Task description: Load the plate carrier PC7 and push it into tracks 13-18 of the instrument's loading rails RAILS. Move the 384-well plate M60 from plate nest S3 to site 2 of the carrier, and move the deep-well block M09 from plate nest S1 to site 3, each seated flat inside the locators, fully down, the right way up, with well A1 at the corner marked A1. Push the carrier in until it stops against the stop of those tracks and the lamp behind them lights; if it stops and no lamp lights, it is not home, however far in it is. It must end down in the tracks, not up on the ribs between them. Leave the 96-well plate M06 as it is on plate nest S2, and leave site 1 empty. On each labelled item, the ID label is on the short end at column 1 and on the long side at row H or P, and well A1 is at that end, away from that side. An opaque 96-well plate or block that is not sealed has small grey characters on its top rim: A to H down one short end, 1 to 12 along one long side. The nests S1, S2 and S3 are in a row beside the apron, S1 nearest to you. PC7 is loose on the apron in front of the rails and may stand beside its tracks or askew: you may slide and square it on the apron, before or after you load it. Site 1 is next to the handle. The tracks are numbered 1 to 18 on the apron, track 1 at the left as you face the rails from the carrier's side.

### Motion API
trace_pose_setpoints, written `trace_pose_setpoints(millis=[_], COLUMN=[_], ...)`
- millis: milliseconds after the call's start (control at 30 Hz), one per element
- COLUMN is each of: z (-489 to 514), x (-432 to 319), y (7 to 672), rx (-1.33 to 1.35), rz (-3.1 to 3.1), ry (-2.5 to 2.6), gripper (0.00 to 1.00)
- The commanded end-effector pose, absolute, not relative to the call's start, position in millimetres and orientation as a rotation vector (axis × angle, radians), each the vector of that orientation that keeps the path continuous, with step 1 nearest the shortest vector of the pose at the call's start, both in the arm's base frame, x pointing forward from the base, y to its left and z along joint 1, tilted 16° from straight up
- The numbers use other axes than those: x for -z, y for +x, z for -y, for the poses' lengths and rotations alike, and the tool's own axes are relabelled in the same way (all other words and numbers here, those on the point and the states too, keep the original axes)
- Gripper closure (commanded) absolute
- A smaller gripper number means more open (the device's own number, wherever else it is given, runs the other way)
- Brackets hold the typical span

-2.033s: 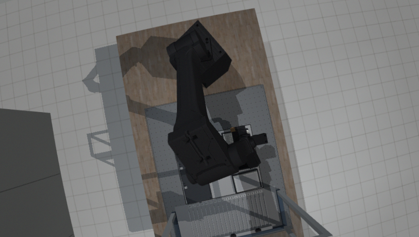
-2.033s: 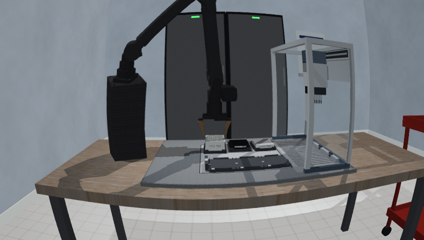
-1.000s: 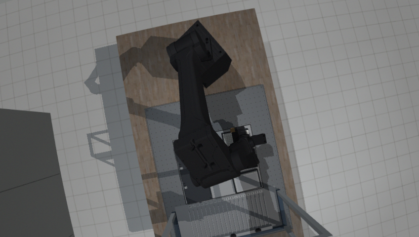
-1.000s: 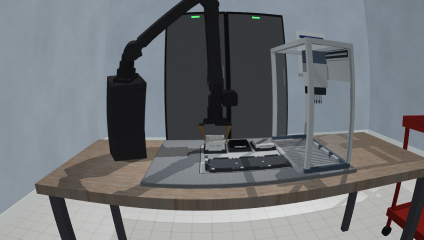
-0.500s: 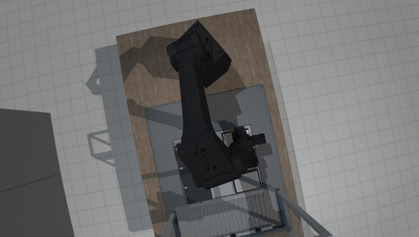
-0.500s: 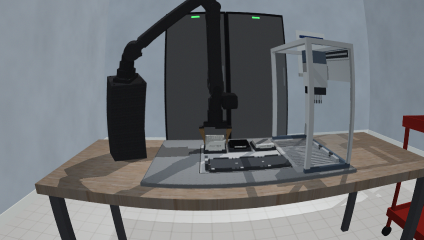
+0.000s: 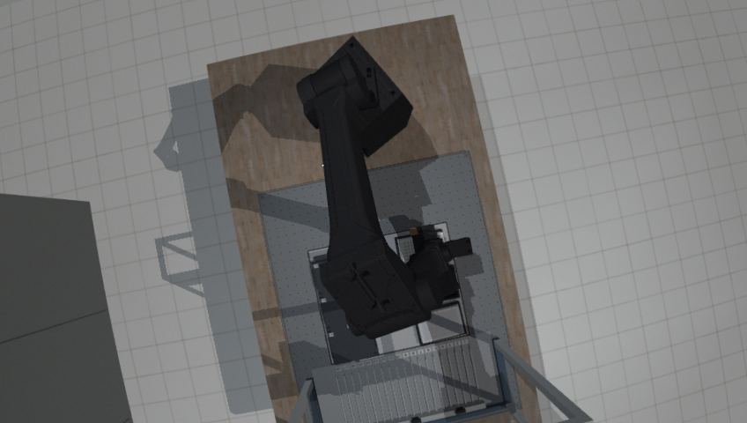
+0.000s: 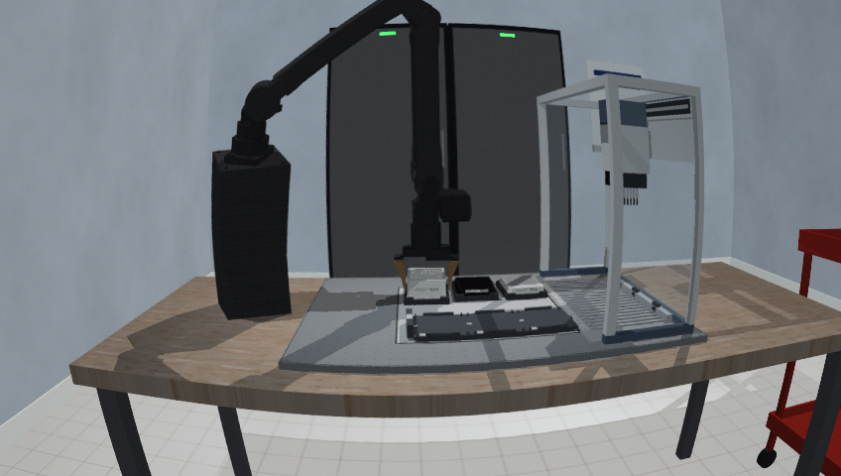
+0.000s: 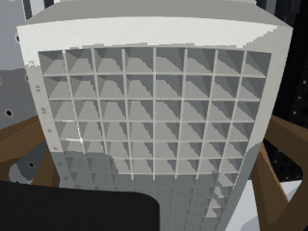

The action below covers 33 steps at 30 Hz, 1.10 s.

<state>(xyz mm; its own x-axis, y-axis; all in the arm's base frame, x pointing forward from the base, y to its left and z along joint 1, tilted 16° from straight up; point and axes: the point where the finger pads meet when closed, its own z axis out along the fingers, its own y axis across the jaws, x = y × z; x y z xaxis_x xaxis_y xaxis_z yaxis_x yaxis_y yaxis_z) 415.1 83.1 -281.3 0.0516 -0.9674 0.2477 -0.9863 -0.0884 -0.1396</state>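
Brown fingers spread wide either side of deep-well block M09 (image 9: 154,135) in nest S1, gripper (image 8: 425,266) holding nothing: straddling its long sides looks like the set-up for lifting toward site 3.

Black arm (image 8: 330,44) rising from its tall black pedestal (image 8: 250,235), upper link slanting up to a high elbow, forearm dropping straight down, wrist pointing downward, gripper (image 8: 425,264) low near the deck, its brown fingers spread fully wide, holding nothing
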Motion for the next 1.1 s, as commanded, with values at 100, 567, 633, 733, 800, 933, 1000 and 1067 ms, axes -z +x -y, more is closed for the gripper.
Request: trace_pose_setpoints(millis=[100, 567, 633, 733, 800, 933, 1000, 1067], z=[-76.7, -76.8, -76.8, -76.8, -76.8, -73.5, -73.2, -73.1], x=[286.0, 286.0, 286.0, 286.0, 286.0, 287.6, 287.7, 287.6], y=[415.6, 415.6, 415.6, 415.6, 415.6, 413.2, 412.3, 411.9], rx=[-0.422, -0.422, -0.422, -0.422, -0.422, -0.421, -0.418, -0.417], rz=[2.085, 2.085, 2.085, 2.085, 2.085, 2.079, 2.078, 2.081], ry=[2.220, 2.220, 2.220, 2.220, 2.220, 2.224, 2.221, 2.218], gripper=[0.00, 0.00, 0.00, 0.00, 0.00, 0.00, 0.00, 0.00])
